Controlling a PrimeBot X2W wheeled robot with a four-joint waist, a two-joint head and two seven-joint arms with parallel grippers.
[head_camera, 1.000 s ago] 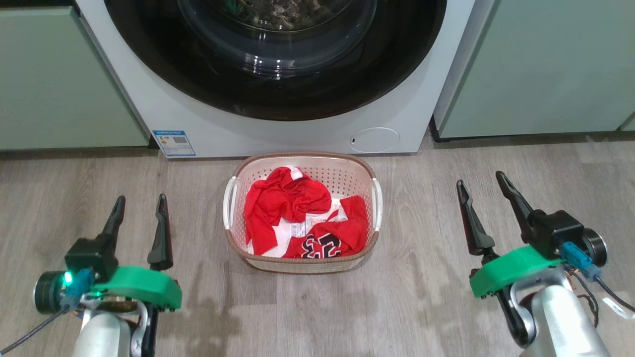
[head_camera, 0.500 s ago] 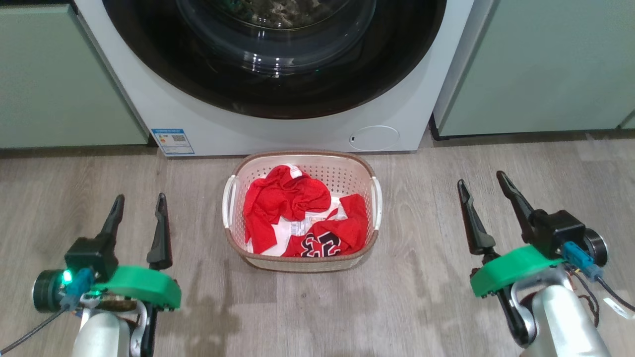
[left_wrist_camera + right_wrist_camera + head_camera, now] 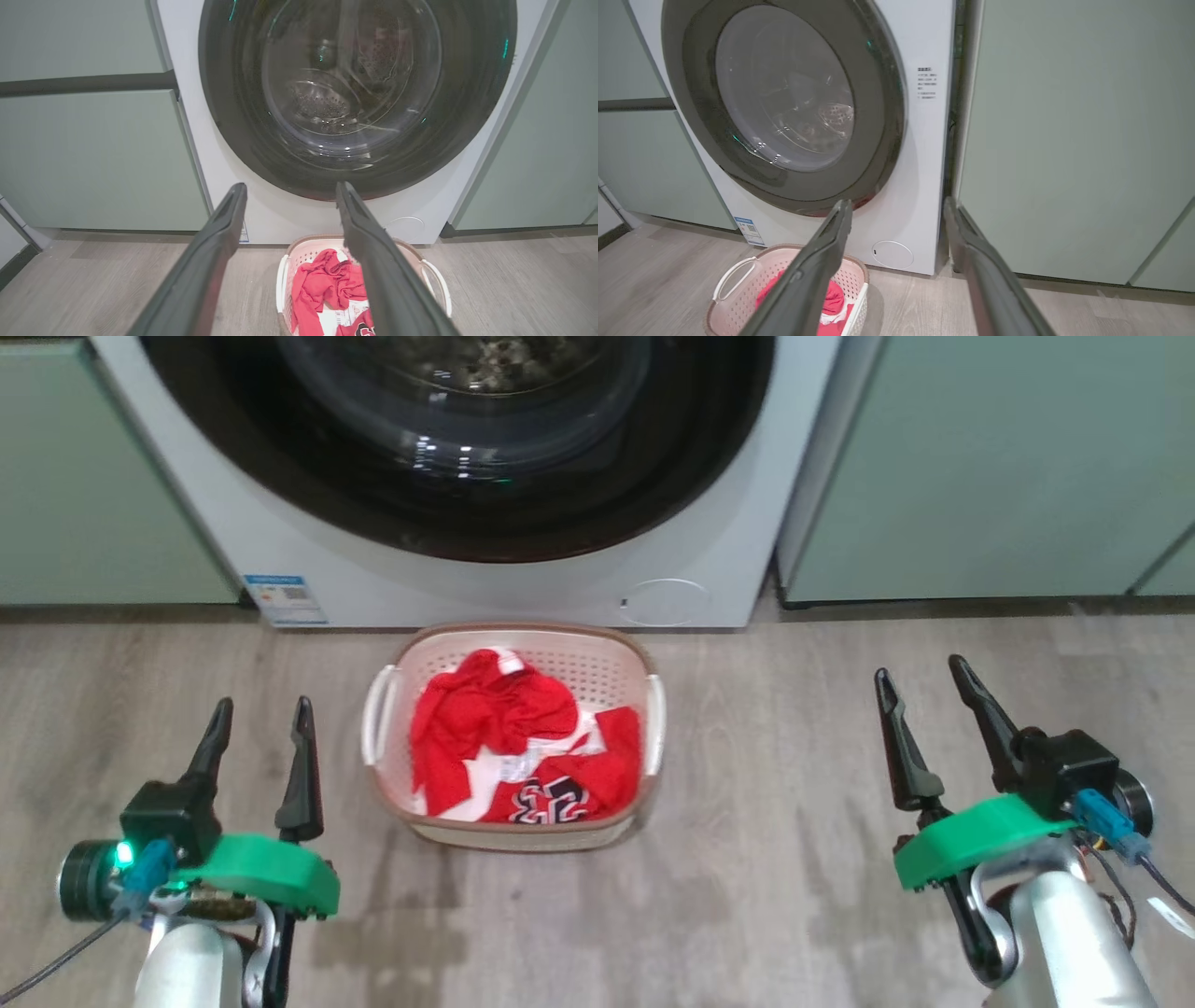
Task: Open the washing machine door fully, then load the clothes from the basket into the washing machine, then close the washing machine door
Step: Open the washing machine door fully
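Note:
The white washing machine (image 3: 523, 588) stands ahead with its round door (image 3: 457, 429) shut flat against the front; the black rim and glass bowl face me. On the floor before it sits the cream basket (image 3: 644, 663) holding red clothes (image 3: 485, 714), one with a black-and-white print. My left gripper (image 3: 260, 717) hangs open to the basket's left, empty. Well off to the basket's right, my right gripper (image 3: 920, 674) is also open and empty. The door (image 3: 357, 88) and basket (image 3: 432, 275) appear beyond my left fingers, and the door (image 3: 784, 98) and basket (image 3: 738, 275) beyond my right ones.
Pale green cabinets (image 3: 980, 457) flank the washer on both sides, the left one (image 3: 84, 476) close to the machine's edge. A blue sticker (image 3: 285, 599) and round filter cap (image 3: 664, 602) mark the washer's lower front. Grey wood floor (image 3: 775, 728) lies around the basket.
The whole head picture has shifted left, so the camera has turned right; washer and basket sit further left in view. Both grippers stay open and have moved.

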